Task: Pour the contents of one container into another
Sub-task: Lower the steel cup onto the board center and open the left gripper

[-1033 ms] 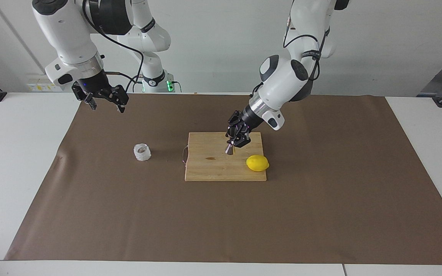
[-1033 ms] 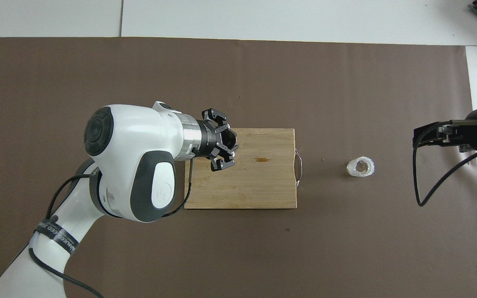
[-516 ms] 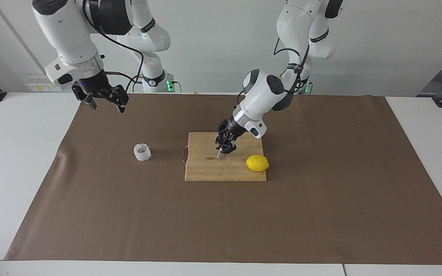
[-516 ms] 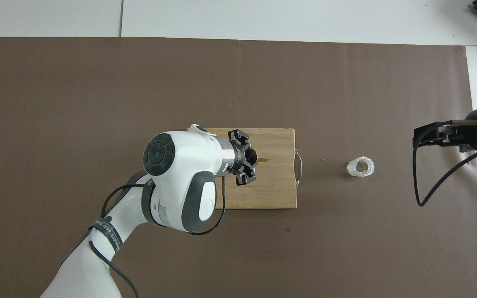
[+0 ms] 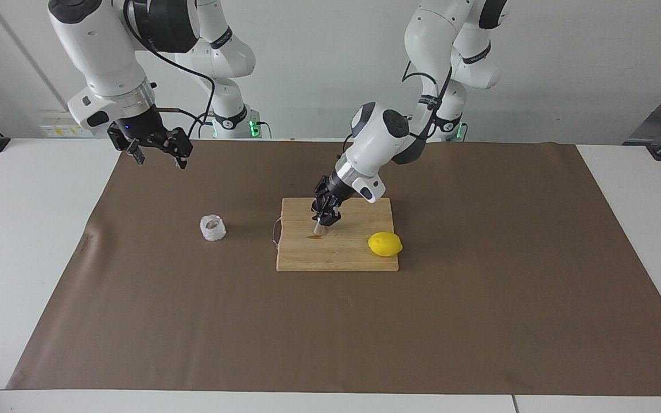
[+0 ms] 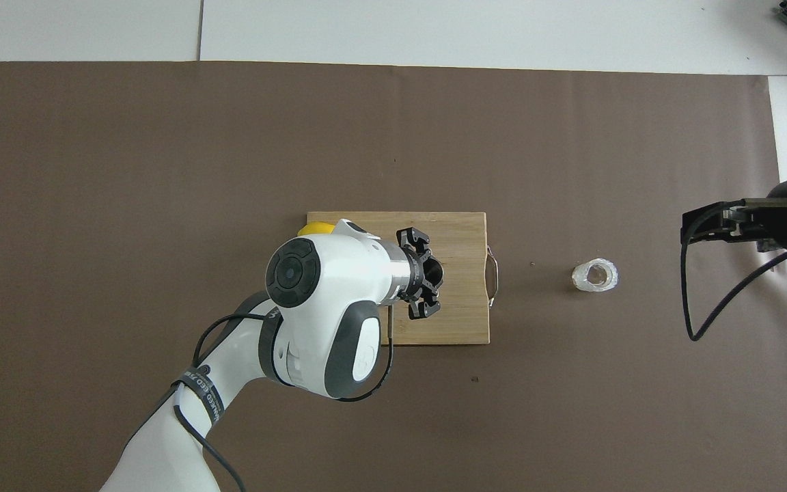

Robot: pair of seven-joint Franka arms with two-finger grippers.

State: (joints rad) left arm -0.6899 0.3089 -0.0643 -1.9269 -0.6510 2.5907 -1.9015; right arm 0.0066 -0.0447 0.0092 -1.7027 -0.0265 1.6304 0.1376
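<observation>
The whitish crinkled cup (image 5: pixel 212 228) stands upright on the brown mat, beside the board toward the right arm's end; it also shows in the overhead view (image 6: pixel 594 275). My left gripper (image 5: pixel 325 218) is shut on the steel jigger (image 5: pixel 319 229) and holds it tilted, low over the wooden cutting board (image 5: pixel 307 258). I cannot tell whether the jigger touches the board. In the overhead view the jigger's dark mouth shows between the left gripper's fingers. My right gripper (image 5: pixel 157 150) is open and empty, waiting in the air above the mat near its right edge in the overhead view (image 6: pixel 708 227).
A yellow lemon (image 5: pixel 385 244) lies on the board's corner toward the left arm's end, mostly hidden under the left arm in the overhead view (image 6: pixel 315 228). The board (image 6: pixel 465 232) has a wire handle (image 6: pixel 494 277) facing the cup. A brown mat (image 5: pixel 479 321) covers the table.
My left gripper has carried the jigger across the board toward the right arm's end, closer to the cup. The cup, the lemon and the right arm have not moved.
</observation>
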